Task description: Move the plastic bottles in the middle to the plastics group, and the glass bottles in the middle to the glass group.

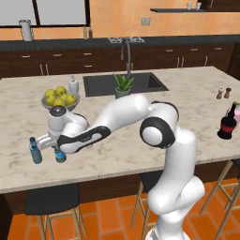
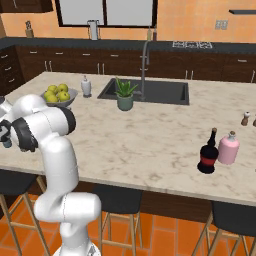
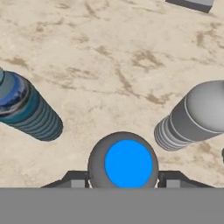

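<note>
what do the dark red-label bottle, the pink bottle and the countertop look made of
Dark bottle: likely glass, glossy near-black with highlights, red band, narrow neck. Pink bottle: possibly glass or ceramic, opaque pale pink with a soft sheen; hard to tell. Countertop: polished stone, looks like beige marble with brown veining.

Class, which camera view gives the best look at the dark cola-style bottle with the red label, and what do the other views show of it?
The right base view: the dark bottle stands whole and unblocked on the counter beside the pink bottle, its red band clear. The left base view shows the dark bottle small, near the right edge, overlapping the pink one. In the hand view I cannot make it out.
</note>
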{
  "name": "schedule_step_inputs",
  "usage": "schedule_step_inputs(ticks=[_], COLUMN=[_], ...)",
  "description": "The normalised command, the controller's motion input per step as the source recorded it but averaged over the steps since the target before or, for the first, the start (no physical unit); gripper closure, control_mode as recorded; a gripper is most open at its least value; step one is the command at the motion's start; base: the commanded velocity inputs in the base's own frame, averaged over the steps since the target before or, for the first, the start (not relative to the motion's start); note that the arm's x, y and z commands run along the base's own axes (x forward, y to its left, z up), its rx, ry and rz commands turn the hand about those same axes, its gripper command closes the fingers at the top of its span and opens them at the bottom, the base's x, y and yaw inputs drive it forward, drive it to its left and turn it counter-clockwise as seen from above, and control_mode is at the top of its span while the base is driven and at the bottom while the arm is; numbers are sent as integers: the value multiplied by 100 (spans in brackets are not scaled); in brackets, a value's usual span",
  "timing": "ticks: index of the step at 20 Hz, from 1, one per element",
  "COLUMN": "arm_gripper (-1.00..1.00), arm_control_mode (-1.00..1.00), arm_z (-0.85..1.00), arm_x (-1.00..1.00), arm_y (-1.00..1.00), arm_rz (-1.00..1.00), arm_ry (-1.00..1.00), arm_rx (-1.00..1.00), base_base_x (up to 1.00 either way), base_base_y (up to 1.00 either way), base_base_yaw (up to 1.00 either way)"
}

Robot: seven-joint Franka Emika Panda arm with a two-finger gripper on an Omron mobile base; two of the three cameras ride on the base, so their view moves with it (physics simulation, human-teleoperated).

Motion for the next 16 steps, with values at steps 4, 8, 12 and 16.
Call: schedule_step_inputs(ticks=[4, 8, 12, 16], arm_gripper=[100, 100, 100, -100], arm_control_mode=[-100, -100, -100, -100], arm_z=[0, 0, -1, 0], arm_x=[0, 0, 0, 0], arm_y=[-4, -10, -1, 0], arm_rz=[0, 0, 0, 0], arm_ry=[0, 0, 0, 0], arm_rx=[3, 11, 3, 0], base_base_x=[0, 0, 0, 0], base_base_y=[0, 0, 0, 0], base_base_yaw=[0, 0, 0, 0])
